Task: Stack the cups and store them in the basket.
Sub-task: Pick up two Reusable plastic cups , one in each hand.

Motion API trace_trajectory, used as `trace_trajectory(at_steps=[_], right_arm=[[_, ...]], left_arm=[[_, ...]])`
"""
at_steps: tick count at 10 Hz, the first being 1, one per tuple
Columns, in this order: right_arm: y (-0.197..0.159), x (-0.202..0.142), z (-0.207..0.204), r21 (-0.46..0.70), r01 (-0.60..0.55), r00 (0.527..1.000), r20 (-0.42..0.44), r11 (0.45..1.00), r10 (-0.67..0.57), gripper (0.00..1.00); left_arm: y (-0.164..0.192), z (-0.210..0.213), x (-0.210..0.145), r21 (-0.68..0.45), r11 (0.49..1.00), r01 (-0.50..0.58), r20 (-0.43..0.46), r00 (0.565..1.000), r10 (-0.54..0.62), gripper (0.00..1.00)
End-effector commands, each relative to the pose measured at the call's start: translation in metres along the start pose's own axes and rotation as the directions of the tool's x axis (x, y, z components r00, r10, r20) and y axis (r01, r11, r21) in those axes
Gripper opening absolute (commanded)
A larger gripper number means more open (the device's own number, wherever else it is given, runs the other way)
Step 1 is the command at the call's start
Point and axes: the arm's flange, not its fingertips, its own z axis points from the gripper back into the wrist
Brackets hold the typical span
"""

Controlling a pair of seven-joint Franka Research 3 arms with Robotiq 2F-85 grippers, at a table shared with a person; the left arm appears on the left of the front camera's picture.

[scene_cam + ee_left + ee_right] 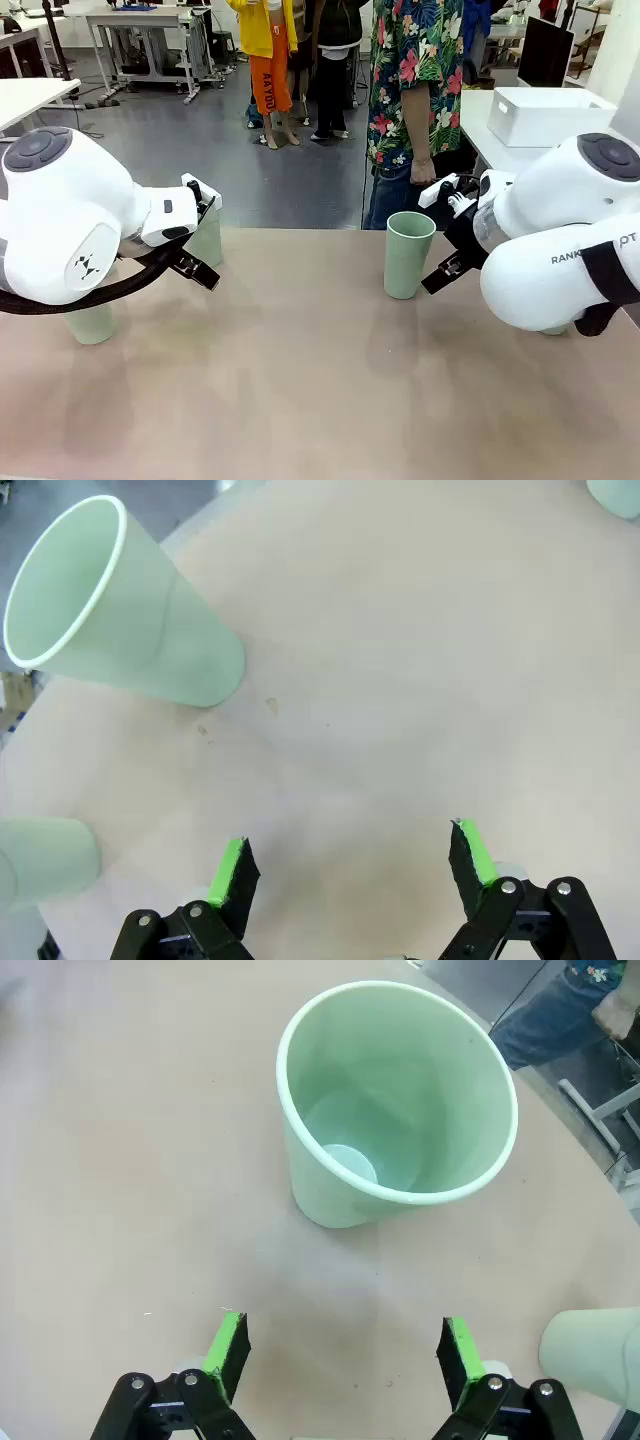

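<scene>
**A:** Right gripper point(340, 1345)?

**B:** Fingers apart, empty. A mint tumbler point(400, 1130) stands upright at its twelve o'clock. I'd centre on it and pinch the wall gently.

**A:** Left gripper point(350, 860)?

**B:** Apart too, with a second tumbler point(130, 610) at ten o'clock.

**A:** Beyond them?

**B:** A tan tabletop point(300, 400). The white basket point(550, 115) sits on a side table at two o'clock, beside a person point(415, 90).

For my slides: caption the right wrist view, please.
Open right gripper faces an upright, empty pale mint-green tapered plastic cup on the beige table.
</scene>
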Motion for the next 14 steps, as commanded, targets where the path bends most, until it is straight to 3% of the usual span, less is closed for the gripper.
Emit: trace_trajectory(at_steps=[1, 10, 14], right_arm=[[0.000, 0.000, 0.000, 0.000, 0.000, 1.000, 0.000, 1.000, 0.000, 1.00], [0.000, 0.000, 0.000, 0.000, -0.001, 1.000, 0.000, 1.000, 0.001, 1.00], [-0.030, 0.027, 0.074, -0.024, 0.047, 0.999, 0.013, 0.999, -0.047, 1.00]], left_arm=[[0.000, 0.000, 0.000, 0.000, 1.000, 0.000, 0.001, 1.000, 0.000, 1.00], [0.000, 0.000, 0.000, 0.000, 1.000, 0.000, 0.000, 1.000, 0.000, 1.00], [0.038, 0.060, 0.030, -0.110, 0.994, -0.031, 0.002, 1.000, 0.031, 1.00]])
